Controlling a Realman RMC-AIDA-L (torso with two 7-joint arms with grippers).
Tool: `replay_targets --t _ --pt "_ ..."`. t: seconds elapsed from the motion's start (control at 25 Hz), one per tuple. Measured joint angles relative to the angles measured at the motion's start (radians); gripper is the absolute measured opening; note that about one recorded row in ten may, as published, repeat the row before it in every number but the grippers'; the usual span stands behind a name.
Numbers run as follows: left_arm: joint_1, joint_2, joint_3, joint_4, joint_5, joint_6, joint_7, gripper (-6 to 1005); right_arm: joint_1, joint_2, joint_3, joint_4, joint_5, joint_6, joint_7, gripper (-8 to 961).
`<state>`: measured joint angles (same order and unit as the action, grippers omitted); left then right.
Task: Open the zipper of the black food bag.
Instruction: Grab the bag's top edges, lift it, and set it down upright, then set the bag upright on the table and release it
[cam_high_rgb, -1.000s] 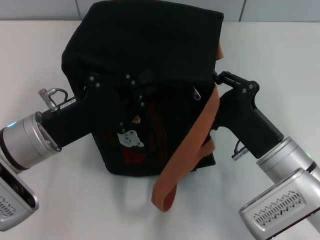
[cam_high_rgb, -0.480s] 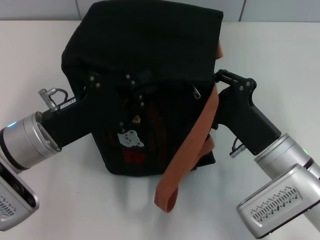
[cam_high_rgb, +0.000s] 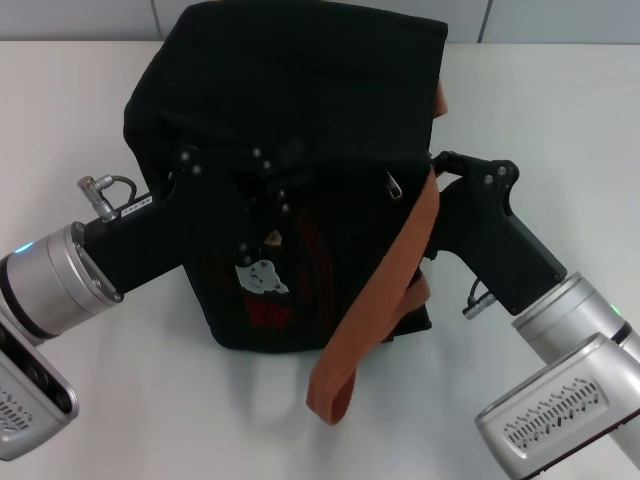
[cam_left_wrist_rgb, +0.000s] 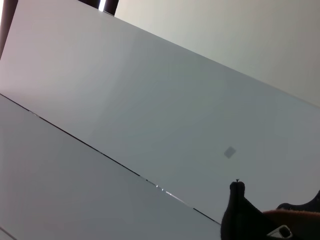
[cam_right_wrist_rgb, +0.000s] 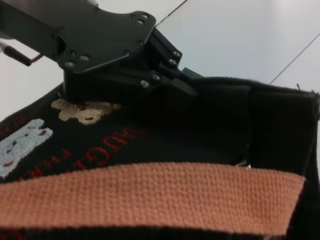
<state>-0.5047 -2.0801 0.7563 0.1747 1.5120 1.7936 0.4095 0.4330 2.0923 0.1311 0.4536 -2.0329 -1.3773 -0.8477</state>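
Note:
The black food bag (cam_high_rgb: 300, 110) stands mid-table, with its bear patches (cam_high_rgb: 262, 275) and red lettering facing me. The zipper's small silver pull tab (cam_high_rgb: 392, 186) lies on the top front, near the right corner. A rust-orange strap (cam_high_rgb: 385, 280) drapes down the front. My left gripper (cam_high_rgb: 272, 178) comes in from the left and is shut on the fabric at the bag's top front edge. The right wrist view shows the left gripper (cam_right_wrist_rgb: 192, 85) pinching that edge above the strap (cam_right_wrist_rgb: 150, 195). My right gripper (cam_high_rgb: 436, 162) is against the bag's right top corner, just right of the pull tab.
The white table (cam_high_rgb: 560, 130) stretches around the bag, and a grey panelled wall (cam_high_rgb: 90, 18) runs behind it. The loose end of the strap (cam_high_rgb: 330, 395) hangs in the air in front. The left wrist view shows mostly wall panels (cam_left_wrist_rgb: 150, 100).
The right gripper shifted slightly toward the bag and then back at the right corner. The strap's hanging end swayed a little. The left gripper and the bag stay put.

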Motion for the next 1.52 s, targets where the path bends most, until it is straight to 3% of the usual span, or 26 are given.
replay_targets --t 0.24,0.6,0.8,1.04,1.12,1.16,1.32,1.36,1.52 --pt "-0.001 0.0 -0.005 -0.003 -0.002 0.0 -0.001 116 -0.043 0.0 -0.001 -0.005 0.002 0.01 -0.001 4" --pt "-0.009 0.0 -0.011 -0.003 -0.004 -0.003 -0.011 121 -0.198 0.0 -0.002 -0.044 0.003 0.099 -0.002 31" --pt "-0.011 0.0 -0.011 -0.004 -0.006 -0.004 -0.014 124 -0.232 0.0 -0.001 -0.064 0.004 0.093 0.011 46" --pt "-0.016 0.0 -0.026 -0.048 -0.022 -0.009 -0.028 127 -0.255 0.0 -0.001 -0.069 0.006 -0.007 0.063 64" --pt "-0.014 0.0 -0.057 -0.095 -0.044 -0.012 -0.028 127 -0.267 0.0 0.0 -0.078 0.006 -0.074 0.126 70" --pt "-0.006 0.0 -0.114 -0.149 -0.062 -0.023 -0.038 128 -0.273 -0.001 -0.001 -0.096 0.006 -0.144 0.205 73" --pt "0.026 0.001 -0.204 -0.192 -0.069 -0.047 -0.106 130 -0.273 -0.003 0.0 -0.141 0.007 -0.233 0.361 237" --pt "0.054 0.002 -0.256 -0.198 -0.07 -0.062 -0.191 130 -0.268 -0.003 0.001 -0.173 0.007 -0.275 0.474 278" --pt "0.11 0.003 -0.338 -0.199 -0.071 -0.089 -0.341 133 -0.255 -0.003 0.005 -0.211 0.007 -0.305 0.615 460"
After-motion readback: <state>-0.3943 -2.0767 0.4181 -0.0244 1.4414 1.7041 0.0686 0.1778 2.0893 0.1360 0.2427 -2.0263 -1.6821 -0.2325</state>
